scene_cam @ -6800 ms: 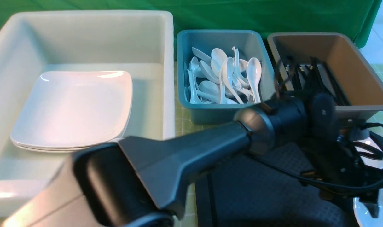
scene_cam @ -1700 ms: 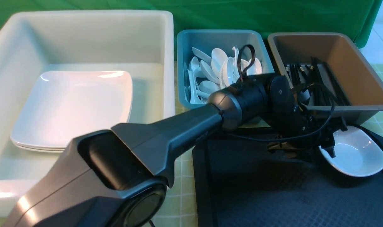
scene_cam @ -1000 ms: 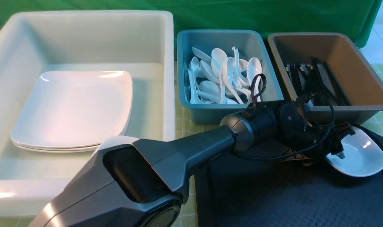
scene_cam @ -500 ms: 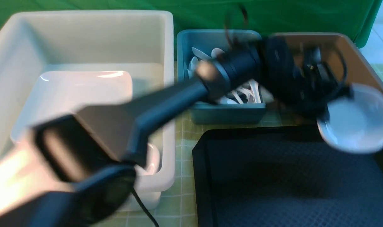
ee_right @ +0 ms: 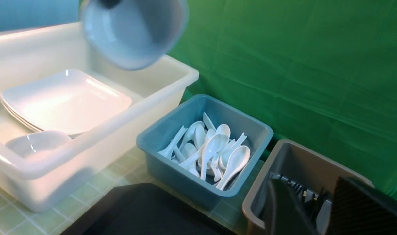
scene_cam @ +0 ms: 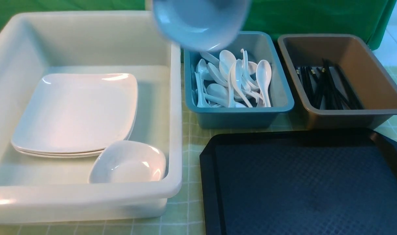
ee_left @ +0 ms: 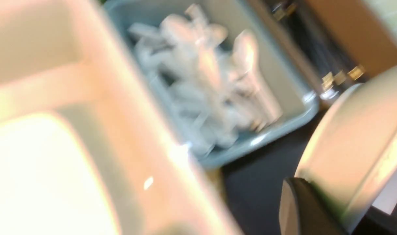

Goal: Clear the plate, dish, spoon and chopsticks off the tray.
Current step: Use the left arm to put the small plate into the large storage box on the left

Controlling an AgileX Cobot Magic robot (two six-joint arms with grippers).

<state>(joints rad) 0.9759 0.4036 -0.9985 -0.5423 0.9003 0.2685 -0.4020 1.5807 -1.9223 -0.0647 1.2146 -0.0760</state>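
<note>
the left fingers [ee_left: 319, 209] pinch the rim of a small white dish [scene_cam: 198, 23], held in the air above the white tub's [scene_cam: 172, 192] far wall. the right fingers [ee_right: 319, 209] stand apart, empty, near the brown bin [ee_right: 283, 163]. the tray [scene_cam: 303, 182] lies bare.

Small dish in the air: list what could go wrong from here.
1. The lifted dish hangs tilted and blurred, high near the white tub rim and the teal spoon bin; a slip could crack it there.
2. The tub already holds stacked plates and another small dish; a hard set-down may chip them.
</note>
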